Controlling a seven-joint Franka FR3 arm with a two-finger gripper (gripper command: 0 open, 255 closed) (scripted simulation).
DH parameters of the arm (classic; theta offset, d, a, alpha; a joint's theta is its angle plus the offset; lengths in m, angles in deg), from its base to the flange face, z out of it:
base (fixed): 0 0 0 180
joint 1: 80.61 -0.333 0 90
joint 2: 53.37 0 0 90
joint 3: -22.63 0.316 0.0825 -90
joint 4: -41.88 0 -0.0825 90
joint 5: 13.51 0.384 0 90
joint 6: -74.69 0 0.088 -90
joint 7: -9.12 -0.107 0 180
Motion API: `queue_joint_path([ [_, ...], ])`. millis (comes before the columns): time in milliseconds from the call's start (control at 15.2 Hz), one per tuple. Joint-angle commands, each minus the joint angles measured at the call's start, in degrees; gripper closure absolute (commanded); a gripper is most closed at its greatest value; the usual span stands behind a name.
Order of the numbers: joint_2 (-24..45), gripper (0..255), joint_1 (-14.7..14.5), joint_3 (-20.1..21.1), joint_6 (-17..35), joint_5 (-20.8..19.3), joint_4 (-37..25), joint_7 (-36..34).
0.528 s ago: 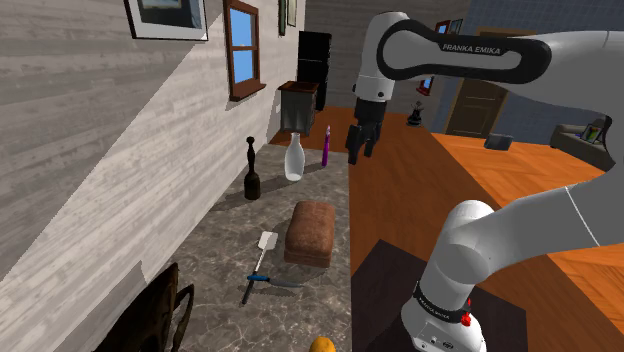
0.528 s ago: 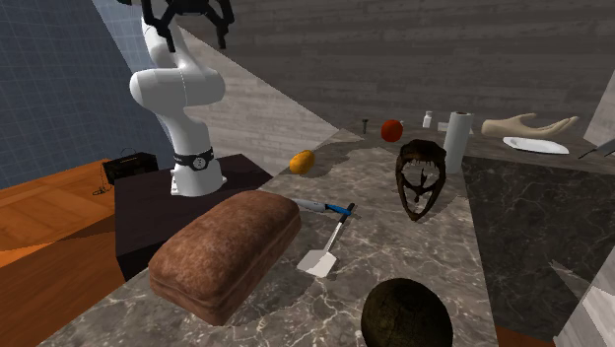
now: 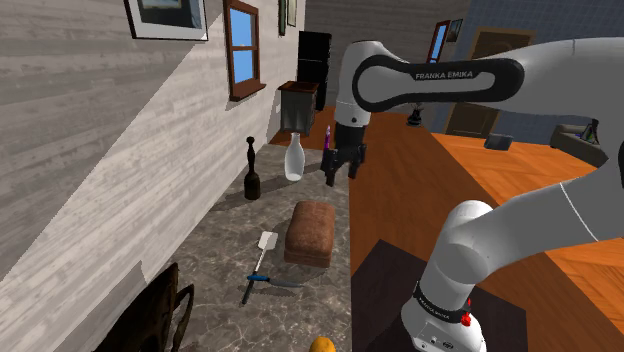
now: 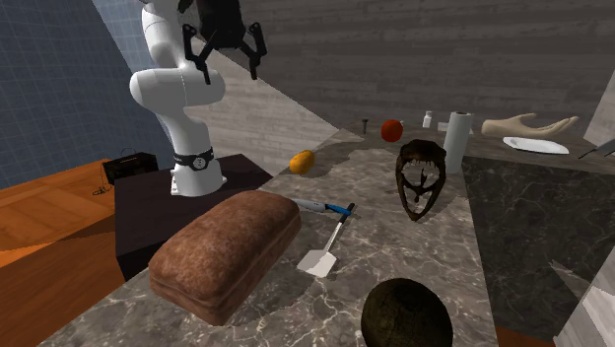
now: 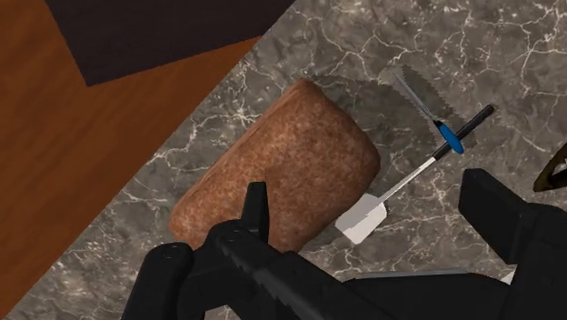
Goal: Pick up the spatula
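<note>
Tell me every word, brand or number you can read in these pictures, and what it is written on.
"FRANKA EMIKA": pale letters on the dark panel of the arm's upper link, in the shoulder view.
Small pale print on the dark ring low on the arm, near its base: too small to read.
No other writing can be read.

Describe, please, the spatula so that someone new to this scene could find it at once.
On the grey marble counter, look for the big brown loaf. Just beside it lies the spatula: a flat white blade on a thin shaft that ends in a dark grip. The blue-handled knife crossing that grip has a grey toothed blade, not a white squarish one.
</note>
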State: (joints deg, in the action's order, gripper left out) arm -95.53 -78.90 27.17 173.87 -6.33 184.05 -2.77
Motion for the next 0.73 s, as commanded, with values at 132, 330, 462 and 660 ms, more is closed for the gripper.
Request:
queue_joint_path([
  [132,3.92,0,0.50,4.88,7.15,3.01,2.88,-9.14],
  [330,8.43,0,0.98,8.55,12.75,4.82,3.73,-15.82],
  [462,12.01,0,1.42,10.94,16.53,5.67,3.79,-20.31],
  [660,18.11,0,2.35,14.40,22.17,6.22,3.11,-27.20],
])
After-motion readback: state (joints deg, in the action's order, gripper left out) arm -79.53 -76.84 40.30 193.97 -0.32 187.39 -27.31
